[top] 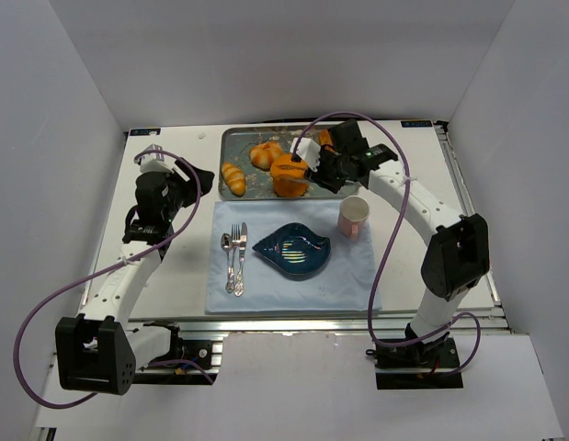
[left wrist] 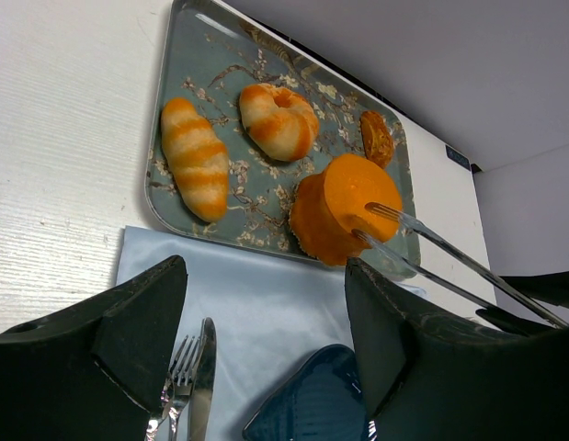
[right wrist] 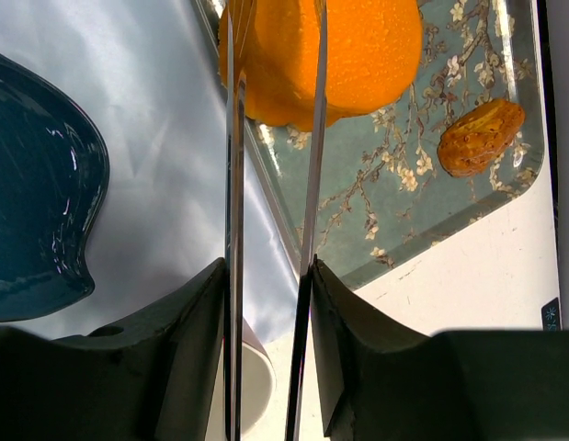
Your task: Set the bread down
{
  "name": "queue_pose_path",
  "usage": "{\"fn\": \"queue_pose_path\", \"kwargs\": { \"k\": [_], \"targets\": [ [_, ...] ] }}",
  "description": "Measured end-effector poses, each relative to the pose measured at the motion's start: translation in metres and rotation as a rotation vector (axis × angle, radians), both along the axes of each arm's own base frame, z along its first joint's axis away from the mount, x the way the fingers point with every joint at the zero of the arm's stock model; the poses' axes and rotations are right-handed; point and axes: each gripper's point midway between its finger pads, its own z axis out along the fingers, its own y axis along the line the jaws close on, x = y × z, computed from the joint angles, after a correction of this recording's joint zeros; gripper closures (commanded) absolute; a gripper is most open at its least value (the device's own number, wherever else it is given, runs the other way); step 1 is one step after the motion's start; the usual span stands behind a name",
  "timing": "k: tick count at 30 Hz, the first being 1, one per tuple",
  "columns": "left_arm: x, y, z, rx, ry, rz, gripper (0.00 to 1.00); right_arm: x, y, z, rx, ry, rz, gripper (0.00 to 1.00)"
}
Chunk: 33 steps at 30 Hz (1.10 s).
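The bread (top: pixel 289 175), a smooth orange cylinder, is tilted at the near edge of the patterned tray (top: pixel 231 138). It also shows in the left wrist view (left wrist: pixel 344 207) and the right wrist view (right wrist: pixel 330 55). My right gripper (top: pixel 325 170) (right wrist: pixel 266 266) is shut on metal tongs (right wrist: pixel 313 184), and the two tong blades (left wrist: pixel 431 248) are apart, their tips at the bread's top. My left gripper (top: pixel 197 179) (left wrist: pixel 266 276) is open and empty, left of the tray above the cloth's far left corner.
A striped roll (top: pixel 233 177), a scored bun (top: pixel 264 154) and a small brown piece (right wrist: pixel 477 138) lie in the tray. On the blue cloth (top: pixel 293 285) are a dark blue plate (top: pixel 293 248), a fork and knife (top: pixel 236 257), and a pink mug (top: pixel 355 216).
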Motion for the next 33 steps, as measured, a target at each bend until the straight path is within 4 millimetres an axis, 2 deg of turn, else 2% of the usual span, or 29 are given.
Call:
{"fn": "queue_pose_path", "kwargs": {
  "k": [14,24,33],
  "targets": [
    [0.0,0.0,0.0,0.0,-0.003,0.0,0.21,-0.002,0.004,0.0,-0.001,-0.002,0.009,0.55],
    [-0.001,0.0,-0.003,0.0,0.004,0.0,0.21,-0.006,-0.004,-0.017,-0.043,0.008,-0.004,0.54],
    [-0.002,0.0,-0.005,0.001,0.009,0.0,0.21,-0.008,-0.002,-0.016,-0.079,-0.049,0.025,0.54]
  ]
}}
